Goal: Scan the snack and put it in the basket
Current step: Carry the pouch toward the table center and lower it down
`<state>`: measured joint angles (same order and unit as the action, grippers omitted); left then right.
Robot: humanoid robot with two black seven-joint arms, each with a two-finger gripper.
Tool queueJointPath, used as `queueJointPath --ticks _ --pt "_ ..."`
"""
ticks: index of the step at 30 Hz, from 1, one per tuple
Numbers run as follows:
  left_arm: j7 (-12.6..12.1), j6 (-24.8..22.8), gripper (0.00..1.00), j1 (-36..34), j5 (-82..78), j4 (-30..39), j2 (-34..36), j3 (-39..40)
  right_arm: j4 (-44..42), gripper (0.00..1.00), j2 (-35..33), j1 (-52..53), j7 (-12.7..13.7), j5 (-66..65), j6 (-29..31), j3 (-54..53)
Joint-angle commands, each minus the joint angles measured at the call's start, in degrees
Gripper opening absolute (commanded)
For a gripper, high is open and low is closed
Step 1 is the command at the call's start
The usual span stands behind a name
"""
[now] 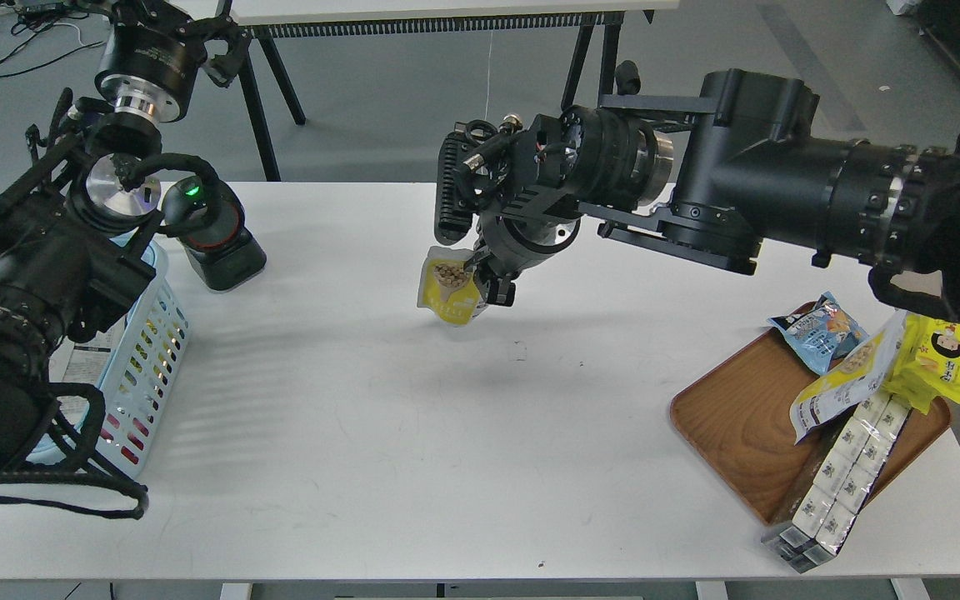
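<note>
snack pouch (pixel 449 290), small and stand-up, yellow with a picture of round beige nuts, hangs above the middle of the white worktop (pixel 413 433), nearer its far edge, clear of the surface. right gripper (pixel 487 279), black and two-fingered, pinches the pouch by its right side, fingers closed on it. left gripper (pixel 197 208) is raised at the left, empty; its fingers cannot be told apart, so how far open it is cannot be told. a black handheld scanner (pixel 212 227) with a green light showing stands by itself on the worktop near the far left corner. light blue rectangular plastic basket (pixel 147 358) with slotted sides stands at the left edge, well apart from the pouch.

judged step: pouch is lifted and being brought toward the scanner; scanning appears not yet done, and nothing of this pouch is in the basket. next move calls for turning the printed face toward the scanner window, then carrying the pouch leftward over the basket rim before release.

brown wooden tray (pixel 738 425) at the right edge holds a blue snack bag (pixel 817 332), a second yellow-and-white pouch (pixel 842 379), a bright yellow packet with a cartoon face (pixel 938 358) and a row of white cartons (pixel 842 471).

hidden or unclear: left arm covers most of the basket interior, so its contents are hard to read; the pouch's white half and any barcode are out of sight; the scanner window cannot be made out.
</note>
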<state>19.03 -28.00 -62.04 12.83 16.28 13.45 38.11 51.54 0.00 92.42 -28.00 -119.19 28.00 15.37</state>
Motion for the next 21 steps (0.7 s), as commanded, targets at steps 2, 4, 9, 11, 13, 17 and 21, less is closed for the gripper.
queueJointPath --ticks 2,4,9,11,13,17,21 --pt "0.05 0.00 1.00 0.16 0.00 -0.10 0.00 -0.05 -0.04 0.00 0.00 -0.31 0.00 0.01 0.00 0.10" --pt "0.13 0.00 1.00 0.16 0.00 -0.10 -0.09 0.04 0.05 0.00 0.00 -0.31 0.00 0.01 0.00 0.10" --pt "0.13 0.00 1.00 0.08 0.00 -0.10 0.00 0.04 0.14 0.00 0.00 -0.39 0.00 0.01 0.00 0.27" --pt "0.05 0.00 1.00 0.08 0.00 -0.10 0.00 0.04 0.05 0.00 0.00 -0.48 0.00 -0.08 0.00 0.27" --pt "0.05 0.00 1.00 0.08 0.00 -0.10 0.00 0.04 0.14 0.00 0.00 -0.57 0.00 -0.08 0.00 0.36" --pt "0.05 0.00 1.00 0.08 0.00 -0.10 0.00 0.04 0.23 0.00 0.00 -0.66 0.00 -0.08 0.00 0.36" --pt "0.05 0.00 1.00 0.16 0.00 -0.10 -0.09 0.04 0.31 0.04 0.00 -0.31 0.00 -0.08 0.00 0.36"
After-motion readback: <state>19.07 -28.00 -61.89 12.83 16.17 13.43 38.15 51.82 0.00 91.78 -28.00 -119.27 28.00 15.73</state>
